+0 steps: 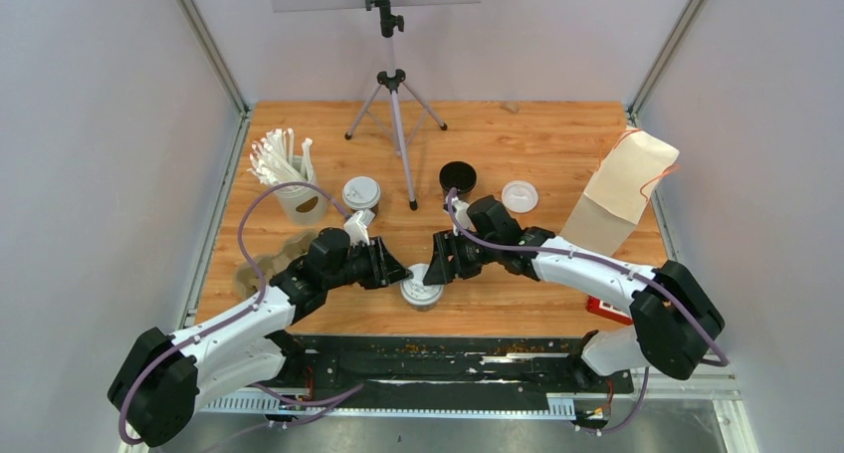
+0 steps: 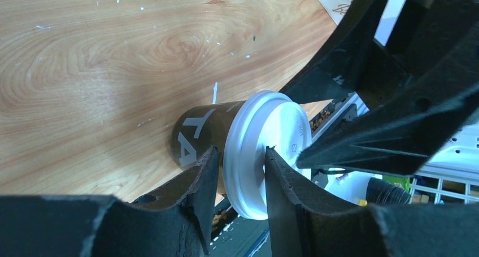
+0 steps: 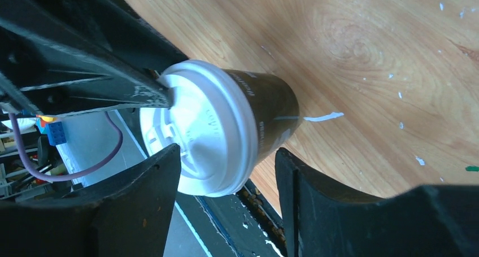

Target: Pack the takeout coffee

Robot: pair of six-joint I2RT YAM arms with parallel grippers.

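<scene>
Bright, even overhead light, with soft shadows on the worktop (image 1: 557, 144) behind the left hand (image 1: 403, 272). In the wrist views the white lid (image 3: 197, 127) just ahead of the right hand (image 3: 226, 155) is sharp but slightly blown out. The near fingers (image 3: 141, 212) are dark and blurry.

Cup (image 2: 203, 130) lettering partly hidden behind left fingers (image 2: 195, 183); lid (image 3: 203, 127) txt unreadable.

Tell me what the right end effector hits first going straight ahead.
The right end effector meets the lidded black coffee cup first, at its fingertips. The left end effector sits just beyond; depth unclear.
</scene>
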